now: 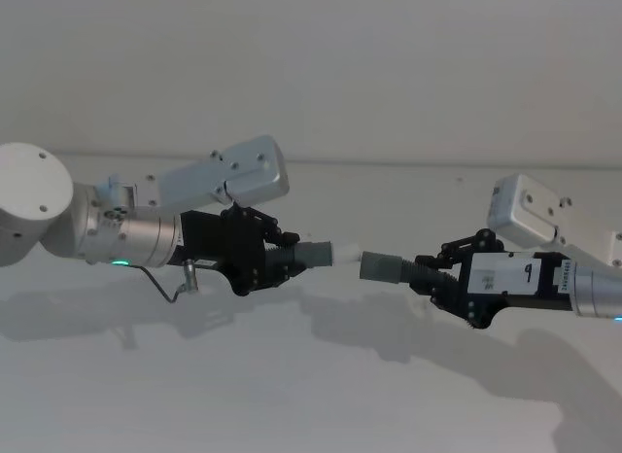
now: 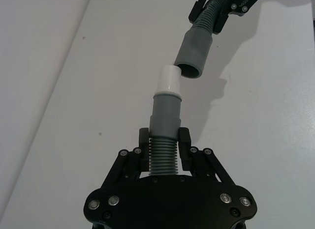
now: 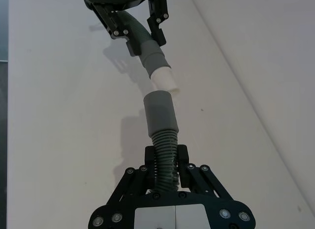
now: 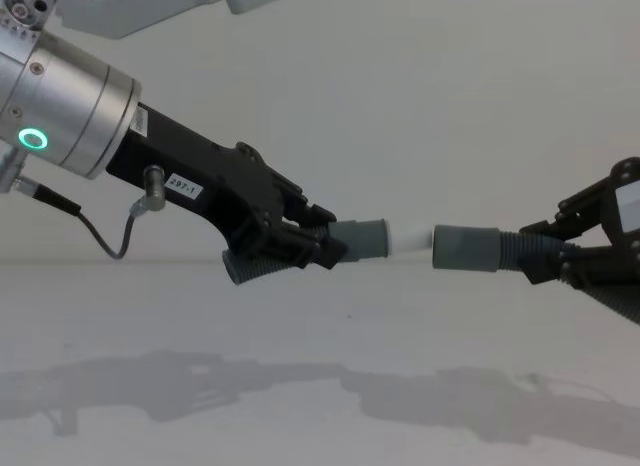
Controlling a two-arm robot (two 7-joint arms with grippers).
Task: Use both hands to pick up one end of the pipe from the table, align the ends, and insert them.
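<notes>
Grey ribbed pipe pieces held above table (image 1: pixel 292 395): left gripper (image 1: pixel 282 259) pinching white-tipped piece (image 1: pixel 316 253), right gripper (image 1: pixel 437 275) pinching socket piece (image 1: pixel 389 268); ends near, apart, between grippers.

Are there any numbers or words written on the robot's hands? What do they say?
"9" – handwritten on the white label on the right gripper, which holds the socket piece.
"297-1" – on the small white sticker on the left gripper, as well as it can be read; this gripper holds the white-tipped piece.
A line of tiny print along the edge of the right gripper's label is too small to read.
</notes>
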